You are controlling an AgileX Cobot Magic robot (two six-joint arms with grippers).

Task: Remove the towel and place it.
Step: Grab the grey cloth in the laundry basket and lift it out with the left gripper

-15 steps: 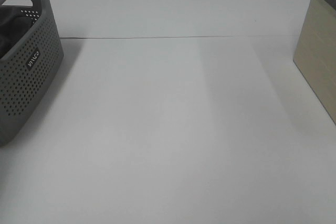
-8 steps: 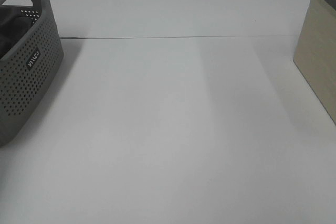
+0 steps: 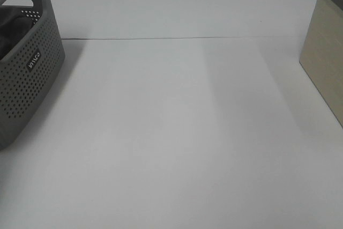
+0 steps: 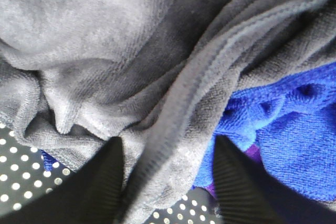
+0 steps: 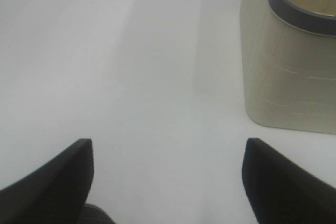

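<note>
A grey perforated basket [image 3: 27,79] at the table's [image 3: 177,132] nine o'clock edge holds the charcoal towel [image 4: 105,40], crumpled over a blue cloth [image 4: 283,124]. The left gripper [image 4: 167,148] straddles a hemmed fold; whether its jaws pinch it cannot be told. The right gripper [image 5: 169,145], jaws spread, hangs above the table near a beige bin [image 5: 286,72] at three o'clock.

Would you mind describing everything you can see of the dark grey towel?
The towel is dark charcoal-grey terry, soft and rumpled into thick folds, with a stitched hem showing. It lies in the grey perforated basket, partly over a blue cloth. One hemmed fold runs between the fingers of the left gripper; whether they pinch it is unclear.
</note>
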